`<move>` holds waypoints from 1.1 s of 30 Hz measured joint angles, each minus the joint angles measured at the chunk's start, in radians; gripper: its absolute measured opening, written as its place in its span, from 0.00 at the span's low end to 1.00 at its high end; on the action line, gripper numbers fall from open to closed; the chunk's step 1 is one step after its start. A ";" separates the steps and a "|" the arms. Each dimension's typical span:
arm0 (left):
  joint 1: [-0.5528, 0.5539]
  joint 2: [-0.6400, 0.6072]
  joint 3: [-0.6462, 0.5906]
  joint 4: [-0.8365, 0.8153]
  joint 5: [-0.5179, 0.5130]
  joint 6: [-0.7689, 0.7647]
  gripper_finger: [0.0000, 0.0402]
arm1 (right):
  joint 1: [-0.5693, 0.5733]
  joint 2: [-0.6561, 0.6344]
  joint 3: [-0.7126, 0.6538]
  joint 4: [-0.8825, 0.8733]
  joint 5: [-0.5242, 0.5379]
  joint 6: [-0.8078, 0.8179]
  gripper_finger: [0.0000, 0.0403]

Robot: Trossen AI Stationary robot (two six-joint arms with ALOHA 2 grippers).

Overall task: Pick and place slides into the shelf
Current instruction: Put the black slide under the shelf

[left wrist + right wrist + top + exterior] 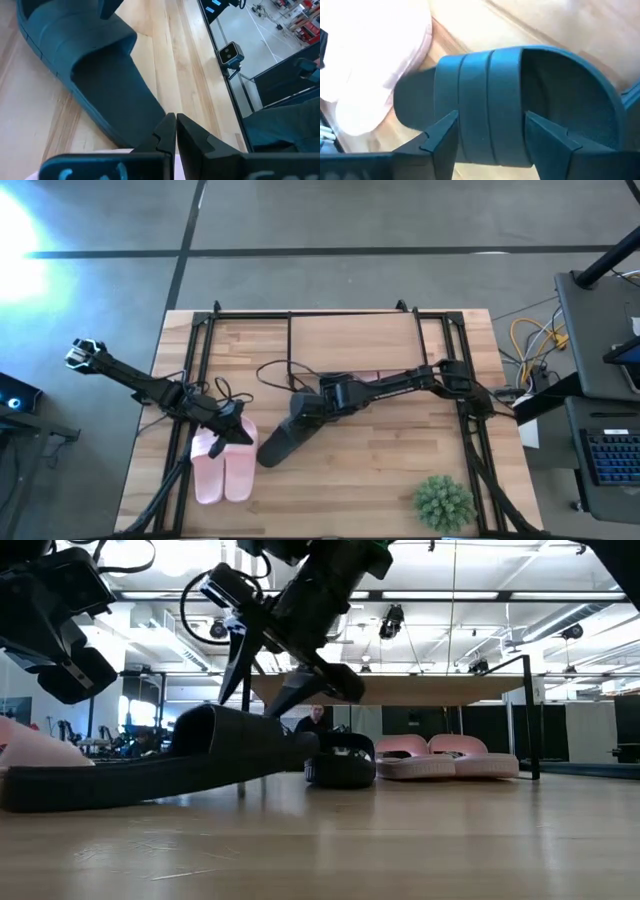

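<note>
A black slide (285,435) lies slantwise at the table's middle, and my right gripper (308,408) is part open at its strap. My left gripper (240,432) is shut and empty, hovering over the toe end of a light pink pair (222,468) lying side by side near the front left. In the left wrist view its fingertips (175,122) point past the black slide's heel (115,105). The shelf (355,340) stands at the far middle. Beneath it lie another pink pair (440,760) and a second black slide (340,765). My right gripper has the black slide's wide strap (470,125) between its two fingers, one finger (442,137) at each edge of the strap. The fingers come slanting down from the table's far right. The slide is tilted: its toe end is raised and its heel end (40,795) rests on the table.
A spiky green plant (443,500) stands at the front right corner. Black frame rails (470,430) run along the table's left and right sides. Cables (270,370) trail over the table near the shelf's left legs. Bare wood (370,470) lies at the front middle.
</note>
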 joint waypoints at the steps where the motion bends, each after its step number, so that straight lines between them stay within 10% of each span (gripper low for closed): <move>1: 0.000 0.000 0.000 -0.001 0.001 0.000 0.00 | 0.000 0.000 0.004 0.000 0.013 -0.002 0.50; 10: 0.000 0.002 0.000 -0.004 0.004 0.000 0.00 | -0.011 0.000 0.107 0.005 0.264 -0.153 0.43; 25: 0.000 0.000 0.000 -0.003 0.004 0.009 0.00 | 0.048 0.001 0.224 -0.215 0.044 -0.113 0.41; 33: 0.000 0.003 0.000 0.000 0.003 0.034 0.00 | 0.093 0.003 0.160 -0.173 0.051 -0.057 0.17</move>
